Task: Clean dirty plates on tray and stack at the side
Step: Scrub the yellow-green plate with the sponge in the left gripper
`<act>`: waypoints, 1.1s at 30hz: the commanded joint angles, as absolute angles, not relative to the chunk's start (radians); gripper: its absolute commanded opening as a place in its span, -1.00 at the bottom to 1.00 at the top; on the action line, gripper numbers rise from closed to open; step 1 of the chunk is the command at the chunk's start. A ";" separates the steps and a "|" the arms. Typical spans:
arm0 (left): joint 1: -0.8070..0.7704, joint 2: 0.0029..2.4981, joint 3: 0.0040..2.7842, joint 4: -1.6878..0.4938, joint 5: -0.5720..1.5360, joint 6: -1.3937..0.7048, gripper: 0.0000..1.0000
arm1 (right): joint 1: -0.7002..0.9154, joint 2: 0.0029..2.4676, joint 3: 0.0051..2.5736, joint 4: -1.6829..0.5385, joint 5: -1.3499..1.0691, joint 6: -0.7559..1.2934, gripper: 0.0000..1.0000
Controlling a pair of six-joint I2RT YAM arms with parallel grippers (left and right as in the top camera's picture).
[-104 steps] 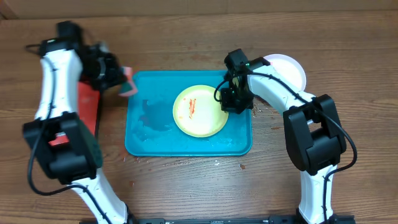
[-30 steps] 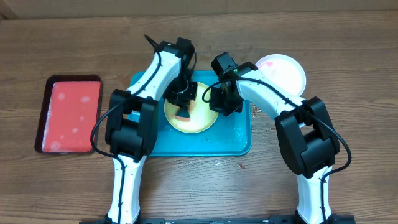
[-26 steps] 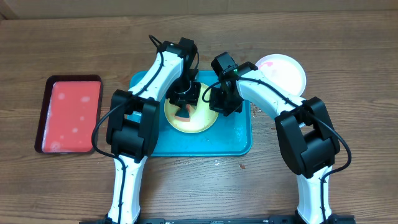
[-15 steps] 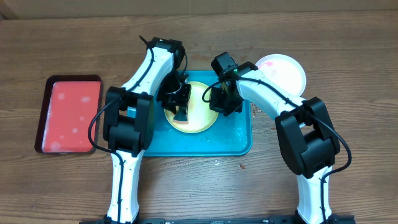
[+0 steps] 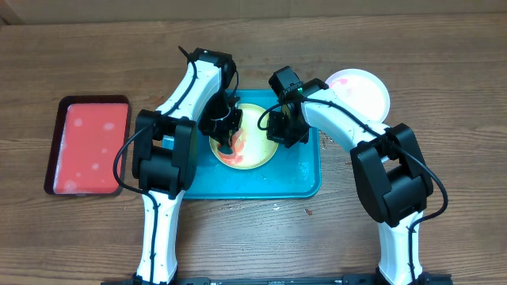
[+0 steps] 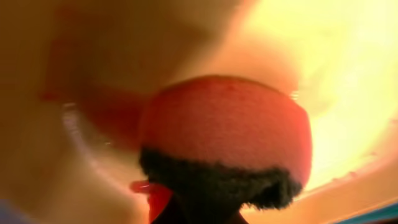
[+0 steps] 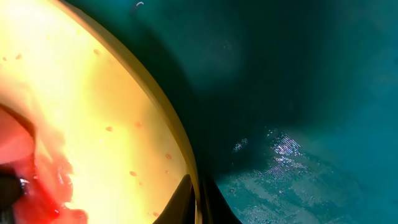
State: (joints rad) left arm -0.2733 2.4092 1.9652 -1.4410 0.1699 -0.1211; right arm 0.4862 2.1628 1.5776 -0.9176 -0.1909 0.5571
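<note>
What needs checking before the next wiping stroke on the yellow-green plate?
1. Sponge gripped: ok. The left gripper is shut on the sponge.
2. Sponge on the plate: ok. It presses on the yellow-green plate.
3. Plate steadied: ok. The right gripper pinches the plate's right rim.
4. Plate clean: not ok. A red smear shows on it.
5. Plate within the teal tray: ok.
6. Stacking spot: ok. The white plate lies on the table beside the tray with only a pink mark on it.
</note>
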 commanded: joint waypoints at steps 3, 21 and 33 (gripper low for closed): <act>-0.261 2.436 1.980 -1.433 -0.229 -0.326 -0.92 | 0.478 2.206 1.556 -0.913 -0.104 0.569 -0.92; -0.331 2.437 2.029 -1.292 0.308 -0.337 -0.91 | 0.478 2.207 1.556 -0.906 -0.105 0.569 -0.92; -0.358 2.437 2.029 -1.299 0.162 -0.384 -0.91 | 0.478 2.207 1.556 -0.926 -0.105 0.569 -0.92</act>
